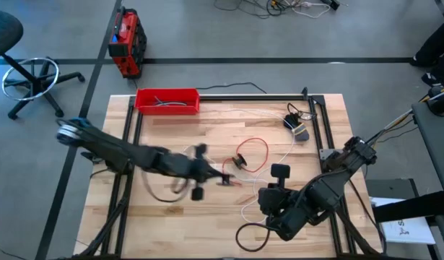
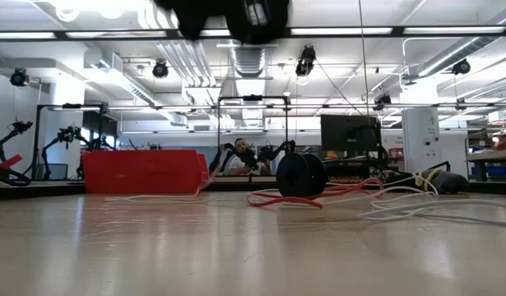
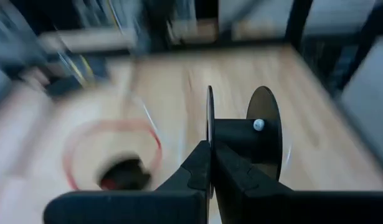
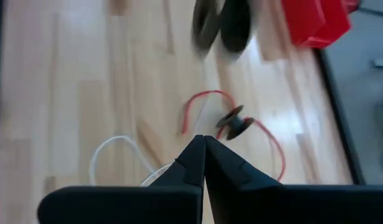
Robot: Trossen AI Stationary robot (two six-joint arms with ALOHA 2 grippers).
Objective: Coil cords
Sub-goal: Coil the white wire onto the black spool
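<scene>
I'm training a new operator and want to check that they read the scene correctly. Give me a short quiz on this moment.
1. True or false: the thin red cord lies looped on the wooden table, outside the red plastic tray.
2. The left gripper is: A) open above the tray; B) shut on the rim of a black spool; C) out of view.
3. Fill in: the fingers of the right gripper, above the table, are ____.

Key: 1 true; 2 B; 3 shut.
</scene>
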